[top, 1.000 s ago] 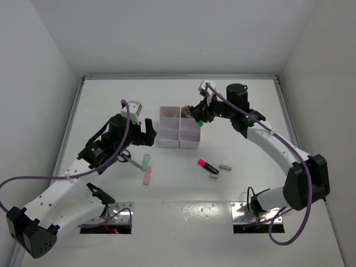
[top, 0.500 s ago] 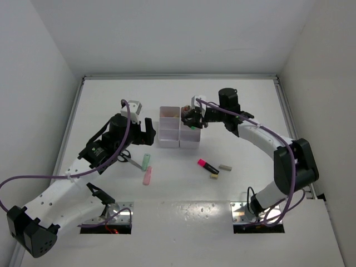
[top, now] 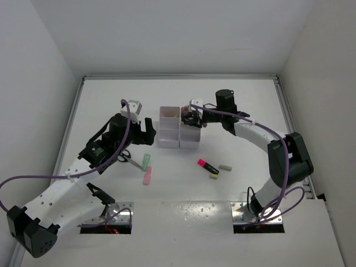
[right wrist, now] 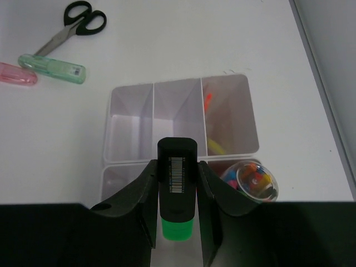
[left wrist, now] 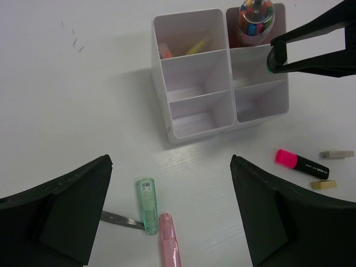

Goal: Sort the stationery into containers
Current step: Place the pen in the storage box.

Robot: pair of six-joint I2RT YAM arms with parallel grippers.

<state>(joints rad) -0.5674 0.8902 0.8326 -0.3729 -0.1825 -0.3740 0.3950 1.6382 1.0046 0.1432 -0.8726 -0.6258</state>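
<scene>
- Spanning the middle and lower part of the top view, the white tabletop (top: 111,100) carried the tray and the loose stationery.
- The white organizer tray (top: 179,146), six compartments in two columns, stood mid-tabletop. Its far-left compartment held yellow and orange pieces (left wrist: 194,45). The far-right one held a round clear tub (left wrist: 256,14) of coloured bits.
- The left pincer (top: 146,125) hung just left of the tray with its jaws spread wide and nothing between them.
- The right pincer (right wrist: 177,192) was clamped on the green highlighter (right wrist: 177,164), which hung above the tray's right column, roughly over the middle compartment.
- The scissors (right wrist: 75,23) lay left of the tray, partly under the left arm in the top view.
- The pink highlighter (top: 207,166) lay on the tabletop, near-right of the tray.
- The green stick (left wrist: 147,204) and pink stick (left wrist: 169,245) lay just beside each other, and a scissor blade reached the green one.
- The grey eraser (left wrist: 336,154) and beige eraser (left wrist: 323,184) lay near the pink highlighter's black end.
</scene>
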